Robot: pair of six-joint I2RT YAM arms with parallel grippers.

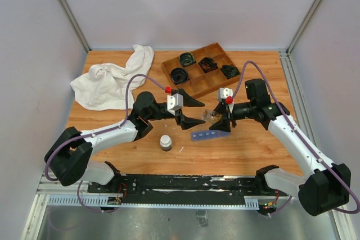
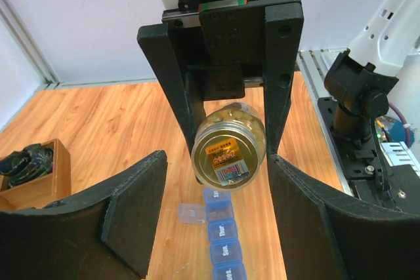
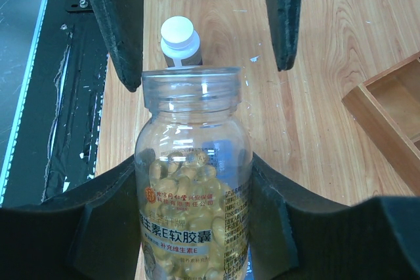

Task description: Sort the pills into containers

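Above the worktop: right hand clamps a clear jar of pills by its body.
Left hand: spread, just beyond the jar's neck.
Organizer: flat on the worktop beneath.
Handling: jar likely smooth, rigid, light; pills roll, so tip gently.

The pills are glowing yellowish-amber inside a clear bottle that is carrying red lettering on its label, while the pill-organizer strip is showing translucent blue with white day lettering. The bench is displaying orange-brown wood grain, the crumpled cloth is lying white, and the small bottle is showing dark under a white cap. The divided tray is showing brown wood around black-and-green coiled cables, and the jaws are looking matte black.
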